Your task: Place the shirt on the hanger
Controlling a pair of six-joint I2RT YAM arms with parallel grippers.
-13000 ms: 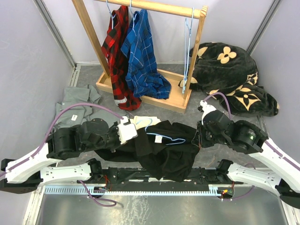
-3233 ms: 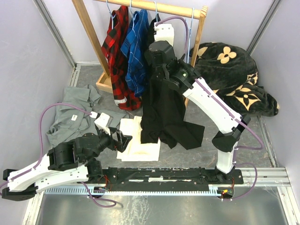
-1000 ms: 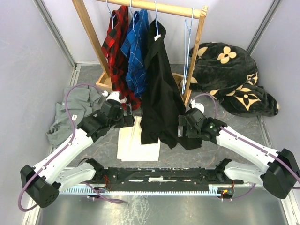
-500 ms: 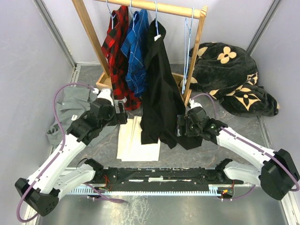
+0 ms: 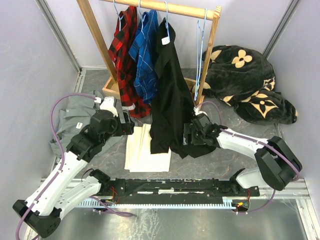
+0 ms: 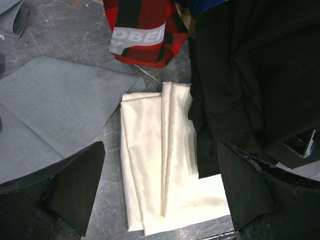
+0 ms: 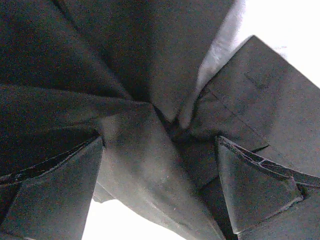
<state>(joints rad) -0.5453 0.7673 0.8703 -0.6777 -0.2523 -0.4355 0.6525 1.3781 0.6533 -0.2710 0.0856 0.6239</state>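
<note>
Grey floor [image 5: 210, 161] carries the wooden rack [image 5: 92, 30], where the plain black soft shirt [image 5: 170, 90] hangs limp on the thin light-blue wire hanger [image 5: 166, 21]. It looks light and floppy, probably best pinched at the shoulders. The left gripper [image 5: 127, 122] and right gripper [image 5: 189, 134] gape wide, empty.

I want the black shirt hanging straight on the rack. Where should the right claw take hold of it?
Pinch the shirt by its bunched hem, ideally coming low from the right, where the open right claw faces it. Fabric there gathers into loose ridges; higher up it hangs flat.
</note>
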